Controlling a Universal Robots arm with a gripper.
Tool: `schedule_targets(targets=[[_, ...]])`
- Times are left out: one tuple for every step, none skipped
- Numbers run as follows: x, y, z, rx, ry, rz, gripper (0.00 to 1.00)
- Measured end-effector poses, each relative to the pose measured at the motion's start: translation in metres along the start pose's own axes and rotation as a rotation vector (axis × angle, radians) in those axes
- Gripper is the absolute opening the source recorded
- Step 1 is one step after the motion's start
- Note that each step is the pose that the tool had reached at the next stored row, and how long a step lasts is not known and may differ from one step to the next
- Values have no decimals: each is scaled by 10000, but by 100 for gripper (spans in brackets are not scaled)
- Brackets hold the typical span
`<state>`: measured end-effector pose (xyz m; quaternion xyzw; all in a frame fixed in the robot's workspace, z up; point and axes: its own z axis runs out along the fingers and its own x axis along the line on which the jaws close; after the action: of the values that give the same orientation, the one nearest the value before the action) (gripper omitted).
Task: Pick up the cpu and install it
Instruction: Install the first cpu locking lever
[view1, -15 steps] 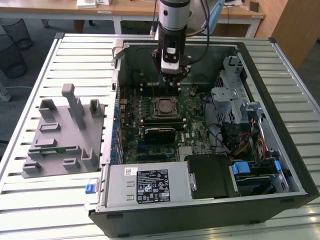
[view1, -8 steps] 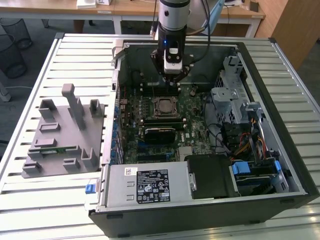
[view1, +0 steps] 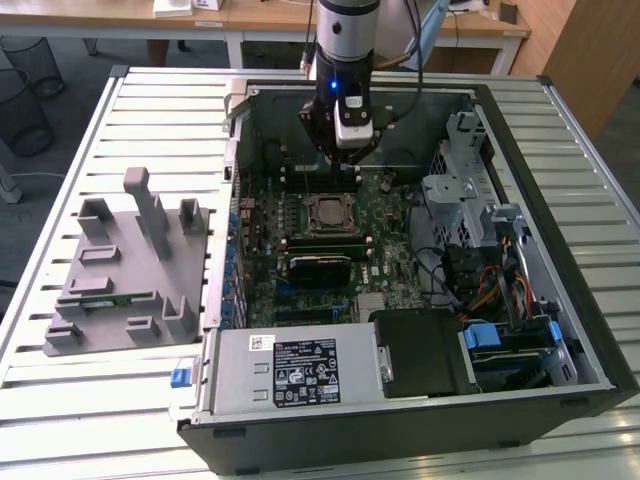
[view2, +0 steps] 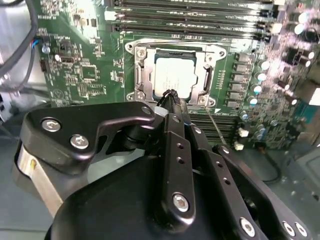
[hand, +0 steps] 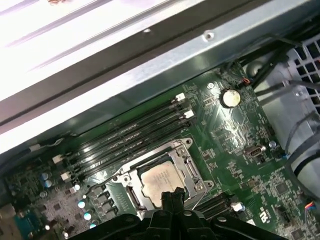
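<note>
- A slatted metal table (view1: 120, 400) carries an open computer case (view1: 560, 400) lying on its side.
- Towards the exterior view's left, a grey tray (view1: 150, 270) of holders lies on the table, with a green memory stick (view1: 100, 297) in it.
- Behind the table stand wooden desks (view1: 270, 15), and a wire basket (view1: 25, 110) sits on the floor.
- Inside the case a green board (view1: 390, 230) lies flat. Black memory slots (view2: 190, 20) run along it beside the metal socket (view2: 142, 75).
- The cpu (view1: 333, 212) lies in the socket, silver top up, with the frame around it. It shows the same way in both wrist views (view2: 175, 75) (hand: 157, 180).
- The gripper (view1: 347, 160) hangs over the board, between the slots and the socket in the exterior view.
- In both wrist views the gripper (view2: 172, 96) (hand: 172, 194) has its jaws clenched tip to tip with nothing between them, at the cpu's near edge.
- I cannot tell whether the tips touch the cpu.
</note>
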<state>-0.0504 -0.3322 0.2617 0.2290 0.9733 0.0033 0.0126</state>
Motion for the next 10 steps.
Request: schedule_targets(targets=[[0,0,0,-4,2,-168,11],[0,0,0,-8,4,-340,11],[1,0,0,-12,6,-518,11],[0,0,0,-15,9,-693,11],[0,0,1,-20,10,-875,11],[0,0,2,-25,13,-1070,11],[0,0,2,-29,15,-1246,11],[0,0,2,-33,17,-1423,11],[0,0,2,-37,20,-1598,11],[0,0,3,-41,22,-1776,11]])
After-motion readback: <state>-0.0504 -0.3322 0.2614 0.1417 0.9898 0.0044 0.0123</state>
